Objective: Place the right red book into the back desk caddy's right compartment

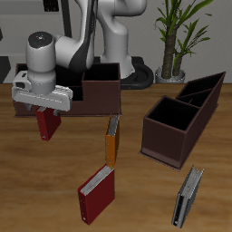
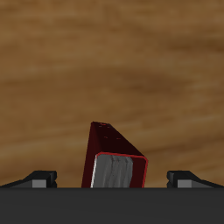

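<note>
The right red book (image 1: 45, 124) stands upright on the table, just in front of the back desk caddy (image 1: 83, 98). My gripper (image 1: 47, 109) is straight above the book, down over its top edge. In the wrist view the book's top (image 2: 116, 168) sits between my fingertips (image 2: 39, 178), which stand wide apart with a gap on each side, so my gripper (image 2: 112, 178) is open around it. The caddy's right compartment (image 1: 102, 82), the taller square end section, is open and empty. My arm hides the caddy's other end.
An orange book (image 1: 111, 139) stands near the caddy's front. A second red book (image 1: 97, 193) lies nearer the table's front edge. A dark grey book (image 1: 188, 197) stands at the front. A second brown caddy (image 1: 183, 113) sits at an angle. A potted plant (image 1: 177, 36) stands at the back.
</note>
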### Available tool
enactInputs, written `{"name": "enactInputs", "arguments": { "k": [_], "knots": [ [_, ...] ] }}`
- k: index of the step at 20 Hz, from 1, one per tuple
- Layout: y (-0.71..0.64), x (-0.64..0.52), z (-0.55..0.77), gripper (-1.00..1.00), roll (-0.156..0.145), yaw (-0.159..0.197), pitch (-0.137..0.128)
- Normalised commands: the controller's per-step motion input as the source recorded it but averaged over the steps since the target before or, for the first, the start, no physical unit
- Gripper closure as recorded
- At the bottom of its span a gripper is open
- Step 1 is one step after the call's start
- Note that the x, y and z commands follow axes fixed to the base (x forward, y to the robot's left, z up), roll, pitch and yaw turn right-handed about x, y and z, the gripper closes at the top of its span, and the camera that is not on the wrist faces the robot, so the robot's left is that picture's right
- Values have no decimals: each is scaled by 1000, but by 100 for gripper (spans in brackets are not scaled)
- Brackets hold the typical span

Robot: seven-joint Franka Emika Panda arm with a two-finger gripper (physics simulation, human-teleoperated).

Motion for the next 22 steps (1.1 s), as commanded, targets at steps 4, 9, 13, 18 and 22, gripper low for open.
{"name": "enactInputs", "arguments": {
  "k": [4,9,13,18,22],
  "knots": [
    [-20,-3,-230,-100,-5,-15,35],
    [68,15,-181,100,0,-8,23],
    [86,-4,-58,100,12,-9,12],
    [112,43,325,100,-4,-23,-26],
    [241,41,602,100,2,-13,-55]
  ]
}}
